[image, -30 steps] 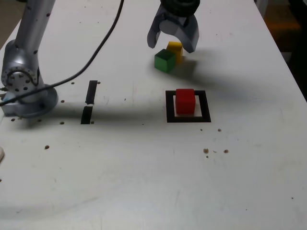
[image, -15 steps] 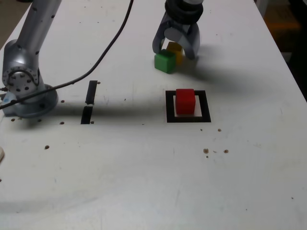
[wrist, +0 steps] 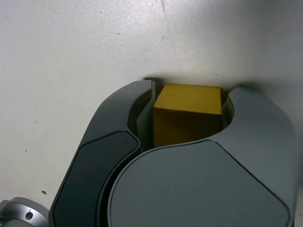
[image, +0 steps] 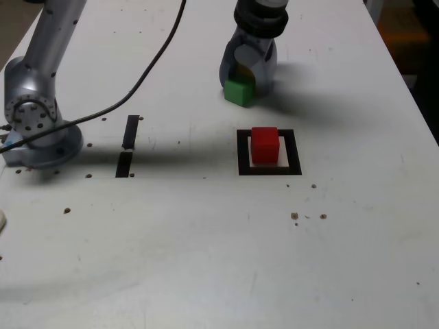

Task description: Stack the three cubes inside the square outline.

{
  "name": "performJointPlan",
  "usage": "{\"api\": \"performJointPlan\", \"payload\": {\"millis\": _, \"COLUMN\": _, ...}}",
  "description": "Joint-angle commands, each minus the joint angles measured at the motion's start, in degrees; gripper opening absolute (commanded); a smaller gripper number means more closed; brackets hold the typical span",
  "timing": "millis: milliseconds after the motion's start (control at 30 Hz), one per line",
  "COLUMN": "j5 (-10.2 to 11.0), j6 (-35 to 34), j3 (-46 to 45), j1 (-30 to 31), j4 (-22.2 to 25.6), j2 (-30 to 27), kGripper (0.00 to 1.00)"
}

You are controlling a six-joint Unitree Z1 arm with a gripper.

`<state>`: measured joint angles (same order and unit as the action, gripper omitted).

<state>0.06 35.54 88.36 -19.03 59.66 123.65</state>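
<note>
Seen in the exterior view, the green cube [image: 239,90] blocks seven o'clock of the gripper [image: 248,79]; bare tabletop [image: 343,116] leaves room from two to four o'clock

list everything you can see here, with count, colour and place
red cube: 1, red, inside the square outline
square outline: 1, black, flat on the table
green cube: 1, green, beside the gripper in the exterior view
yellow cube: 1, yellow, between the gripper's jaws
tape strips: 2, black, between arm base and outline
table: 1, white, under everything
cable: 1, black, crossing the exterior view's left
arm: 1, silver-grey, exterior view's left
gripper: 1, grey, around the yellow cube
</note>
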Motion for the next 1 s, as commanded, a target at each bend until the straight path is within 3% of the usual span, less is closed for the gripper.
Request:
{"api": "performJointPlan", "payload": {"millis": 0, "j5": -0.3, "j6": 0.3, "j3": -0.2, "j1": -0.3, "j4": -0.3, "j2": -0.6, "kGripper": 0.18}}
{"api": "performJointPlan", "payload": {"millis": 133, "j5": 0.0, "j6": 0.4, "j3": -0.4, "j1": -0.3, "j4": -1.1, "j2": -1.9, "kGripper": 0.12}}
{"api": "performJointPlan", "payload": {"millis": 500, "j5": 1.1, "j6": -0.9, "j3": -0.7, "j1": 0.7, "j4": -0.4, "j2": -9.4, "kGripper": 0.09}}
{"api": "performJointPlan", "payload": {"millis": 600, "j5": 1.7, "j6": -2.0, "j3": 0.0, "j1": 2.0, "j4": 2.1, "j2": -12.2, "kGripper": 0.08}}
{"api": "performJointPlan", "payload": {"millis": 767, "j5": 2.0, "j6": -6.7, "j3": 2.4, "j1": 7.2, "j4": 11.0, "j2": -16.7, "kGripper": 0.06}}
{"api": "performJointPlan", "payload": {"millis": 967, "j5": 2.4, "j6": -21.5, "j3": 4.4, "j1": 16.4, "j4": 18.3, "j2": -17.7, "kGripper": 0.06}}
